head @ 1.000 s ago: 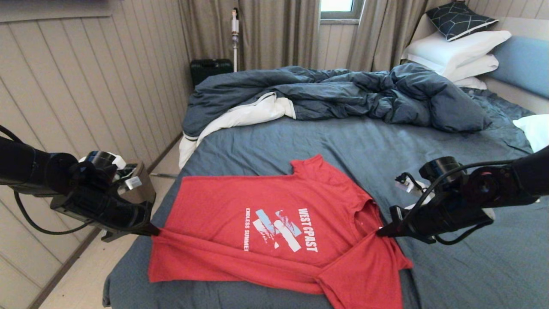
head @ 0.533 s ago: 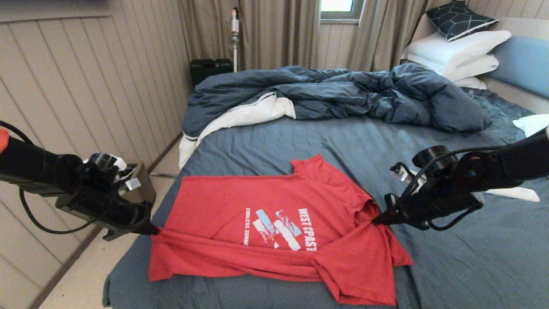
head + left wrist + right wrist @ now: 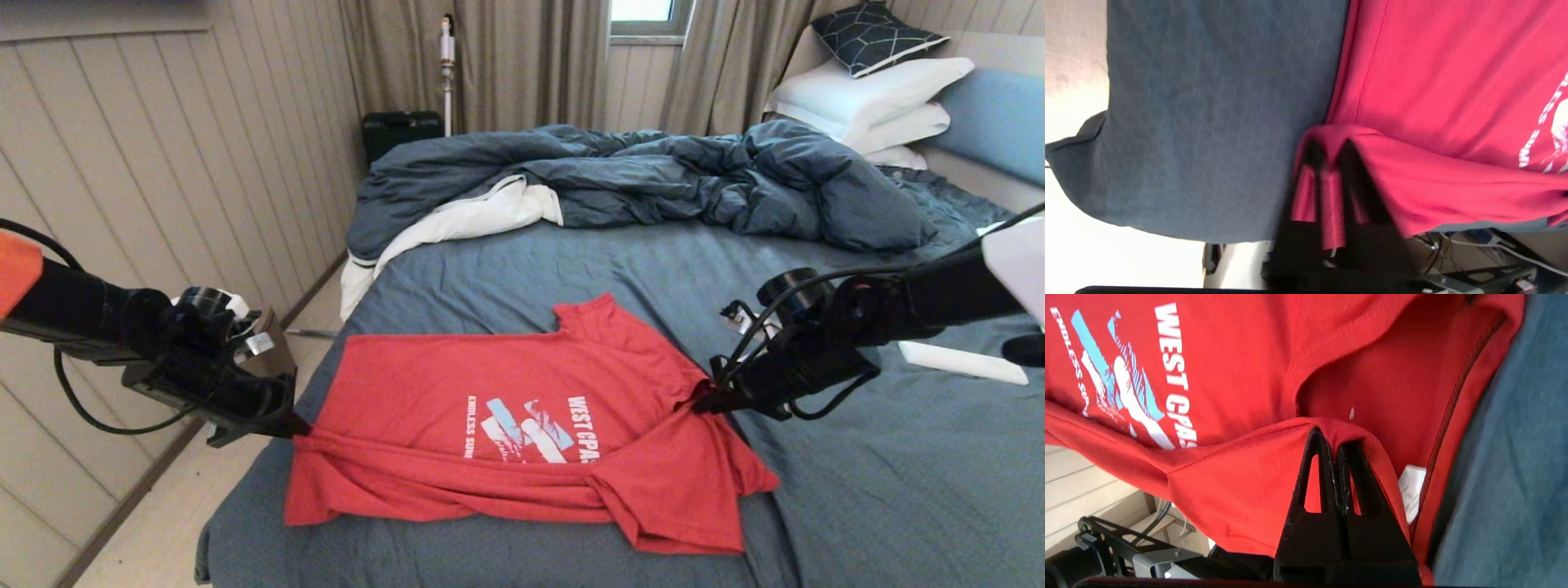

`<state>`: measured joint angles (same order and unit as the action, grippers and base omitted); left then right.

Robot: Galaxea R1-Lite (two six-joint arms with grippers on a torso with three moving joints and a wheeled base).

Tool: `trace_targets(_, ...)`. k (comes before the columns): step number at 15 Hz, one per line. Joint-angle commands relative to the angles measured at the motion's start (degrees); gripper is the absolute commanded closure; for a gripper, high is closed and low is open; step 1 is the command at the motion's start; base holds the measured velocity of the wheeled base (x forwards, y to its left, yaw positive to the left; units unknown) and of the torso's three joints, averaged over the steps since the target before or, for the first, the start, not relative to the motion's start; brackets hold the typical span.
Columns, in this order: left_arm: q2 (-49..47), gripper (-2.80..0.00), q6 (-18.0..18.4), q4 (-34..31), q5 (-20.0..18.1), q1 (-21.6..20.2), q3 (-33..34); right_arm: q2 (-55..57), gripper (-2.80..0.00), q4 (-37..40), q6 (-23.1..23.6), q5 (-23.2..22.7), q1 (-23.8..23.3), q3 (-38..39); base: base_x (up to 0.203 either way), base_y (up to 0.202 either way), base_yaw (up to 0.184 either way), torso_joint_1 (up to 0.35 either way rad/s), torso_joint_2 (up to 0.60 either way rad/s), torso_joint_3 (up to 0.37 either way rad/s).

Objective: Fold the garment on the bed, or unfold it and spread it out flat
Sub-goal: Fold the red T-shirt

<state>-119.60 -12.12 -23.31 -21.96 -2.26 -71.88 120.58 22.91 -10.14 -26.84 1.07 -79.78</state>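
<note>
The red T-shirt (image 3: pixel 457 384) lies across the near part of the bed (image 3: pixel 571 269), print up, with its near long edge lifted and folded over toward the print. My left gripper (image 3: pixel 300 430) is shut on the hem edge at the left, seen with red cloth bunched around the fingertips (image 3: pixel 1327 157). At the right, beside the collar, my right gripper (image 3: pixel 700 402) is shut on the shoulder cloth, its black fingers (image 3: pixel 1331 445) pressed together under a red fold. The white neck label (image 3: pixel 1412 486) shows inside the collar. The near sleeve (image 3: pixel 694 506) sticks out past the fold toward me.
A rumpled dark blue duvet (image 3: pixel 653 180) with white lining fills the far half of the bed. White pillows (image 3: pixel 865 98) and the blue headboard (image 3: pixel 996 122) stand at the far right. The bed's left edge drops to the floor (image 3: pixel 163 531) by the panelled wall.
Both grippers have carried the shirt's near edge away from me over the body. The fold now covers the lower part of the print, and the near sleeve has drawn up from the bed's front edge.
</note>
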Motion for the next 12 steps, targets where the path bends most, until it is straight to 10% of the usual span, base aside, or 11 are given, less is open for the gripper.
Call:
trace_targets(1, -0.5, -2.80, 0.0, -0.2, -0.1, 0.0, -0.2, 0.6, 0.00, 0.1, -0.1, -0.1, 0.3, -0.5, 0.000, 0.000, 0.000, 0.000, 0.00, 0.000)
trace_targets(12, 20.3, -2.80, -0.2, -0.1, -2.6, -0.4, 12.6, -1.5, 0.00, 1.2, -0.1, -0.2, 0.2, 0.5, 0.000, 0.000, 0.000, 0.000, 0.00, 0.000)
